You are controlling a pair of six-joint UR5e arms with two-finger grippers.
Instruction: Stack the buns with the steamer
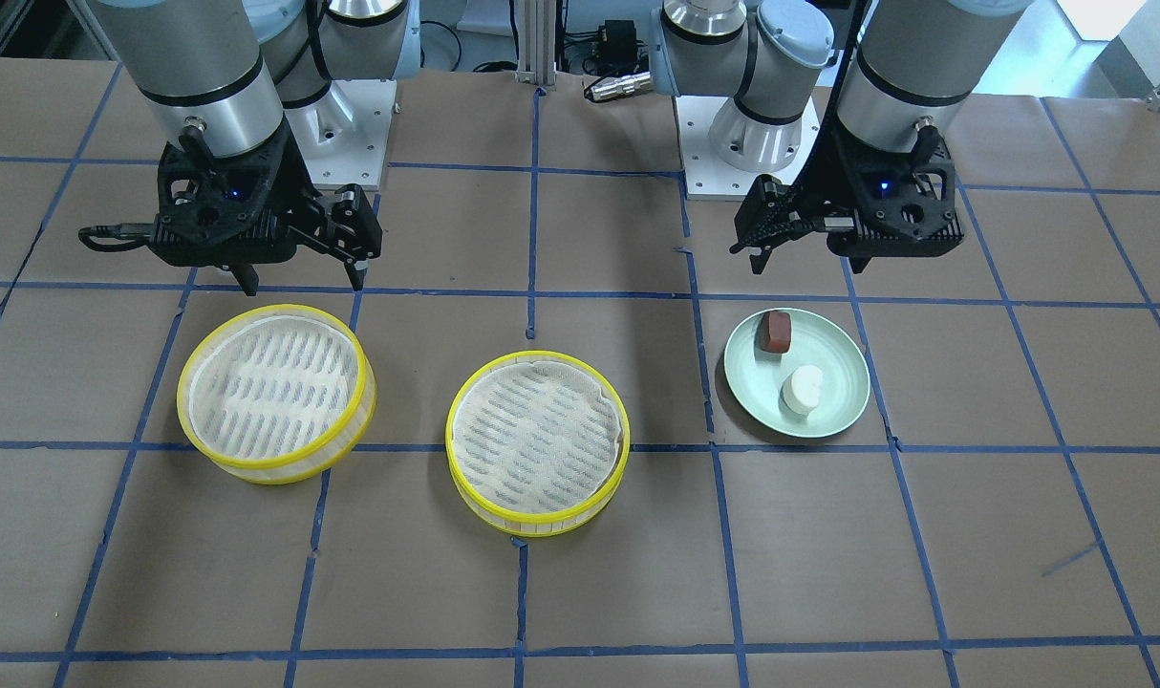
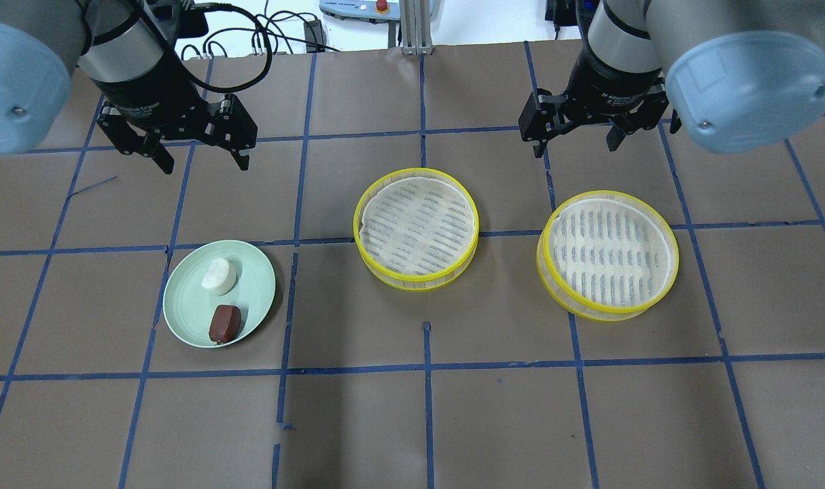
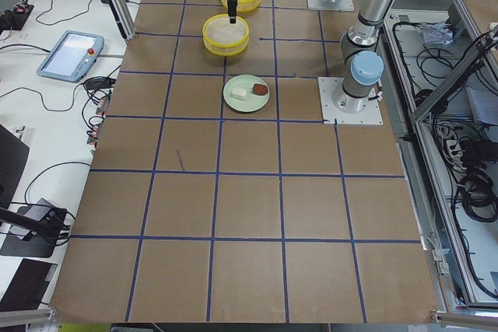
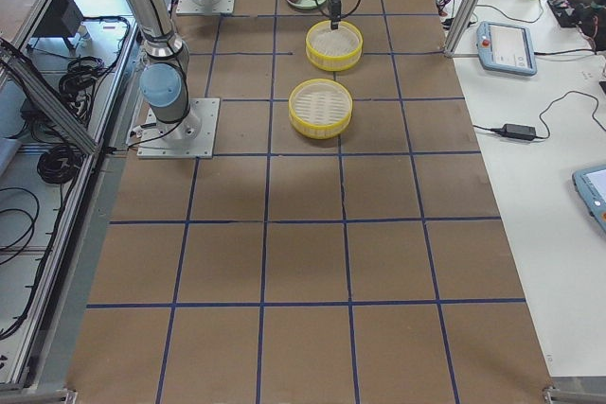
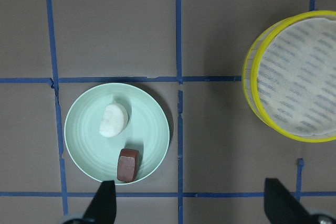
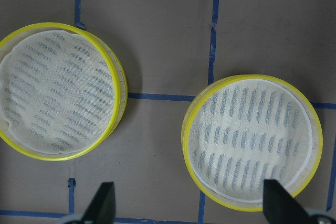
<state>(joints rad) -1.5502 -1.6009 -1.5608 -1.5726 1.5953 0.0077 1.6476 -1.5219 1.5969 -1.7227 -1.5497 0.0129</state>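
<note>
Currently white bun (image 2: 219,276) and reddish-brown bun (image 2: 224,323) side by side on green plate (image 2: 257,285). Left gripper (image 2: 203,163) spread wide, empty, hovers near plate, off buns. Right gripper (image 2: 577,147) spread, empty, near right steamer (image 2: 607,253).

light: bright, even overhead | shadows: soft, short | focus: sharp | glare: none

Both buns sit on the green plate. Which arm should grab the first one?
Left. The left gripper hangs open close to the plate holding the white bun and brown bun. The right gripper hangs by the outer steamer tray, with the middle tray between it and the plate.
</note>
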